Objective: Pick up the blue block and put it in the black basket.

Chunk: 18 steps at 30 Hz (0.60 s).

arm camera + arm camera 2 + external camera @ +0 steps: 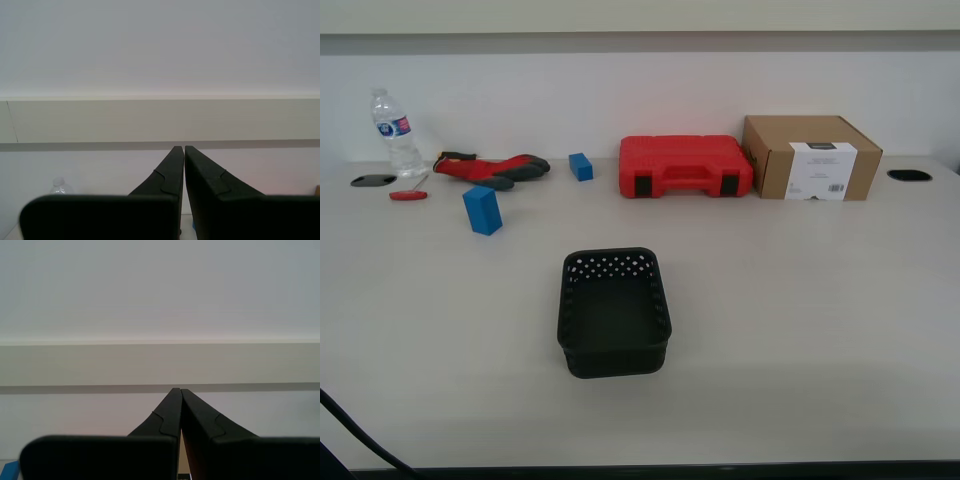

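The blue block [482, 210] stands upright on the white table towards the exterior view's left. The black basket [614, 311], with round holes in its walls, sits in the middle of the table, nearer the front edge, with nothing in it. Neither arm shows in the exterior view. My first gripper [181, 148] is shut, its black fingers meeting at the tips and pointing at the wall. My second gripper [177, 390] is also shut and faces the wall, holding nothing.
A smaller darker blue block [581, 166], a red tool case [685, 166], a cardboard box [810, 157], a red and black glove [492, 168], a water bottle [395, 132] and a small red tool [408, 195] line the back of the table [800, 320].
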Motion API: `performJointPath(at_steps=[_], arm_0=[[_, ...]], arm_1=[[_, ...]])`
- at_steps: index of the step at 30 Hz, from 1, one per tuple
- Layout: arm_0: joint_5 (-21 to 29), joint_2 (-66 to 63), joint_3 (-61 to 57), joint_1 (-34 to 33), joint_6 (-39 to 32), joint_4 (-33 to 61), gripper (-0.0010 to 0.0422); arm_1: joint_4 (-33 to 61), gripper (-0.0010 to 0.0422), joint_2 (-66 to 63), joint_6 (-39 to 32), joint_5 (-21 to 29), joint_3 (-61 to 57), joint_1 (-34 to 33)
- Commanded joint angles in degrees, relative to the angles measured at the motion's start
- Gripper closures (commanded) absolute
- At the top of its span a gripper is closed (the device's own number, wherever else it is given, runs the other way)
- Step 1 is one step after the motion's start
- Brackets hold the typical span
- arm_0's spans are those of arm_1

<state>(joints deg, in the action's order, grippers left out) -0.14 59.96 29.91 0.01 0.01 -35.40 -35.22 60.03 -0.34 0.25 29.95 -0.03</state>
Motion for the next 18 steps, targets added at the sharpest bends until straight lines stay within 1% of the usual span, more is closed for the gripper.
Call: performJointPath(at_steps=[1,14,16,18], arm_0=[[0.00,-0.02,0.07,0.00,0.00,-0.13,0.0413],[0.00,-0.02,0.07,0.00,0.00,-0.13,0.0413],[0.00,-0.02,0.07,0.00,0.00,-0.13,0.0413],[0.00,-0.02,0.07,0.00,0.00,-0.13,0.0413]], arm_1=[[-0.20,0.0413,0.00,-0.11,0.00,0.02,0.00],[0.02,0.0413,0.00,-0.09,0.02,0.02,0.00],[0.11,0.0413,0.00,-0.68,0.00,0.02,0.00],[0.81,0.0413,0.02,-2.80,-0.04,0.02,0.07]])
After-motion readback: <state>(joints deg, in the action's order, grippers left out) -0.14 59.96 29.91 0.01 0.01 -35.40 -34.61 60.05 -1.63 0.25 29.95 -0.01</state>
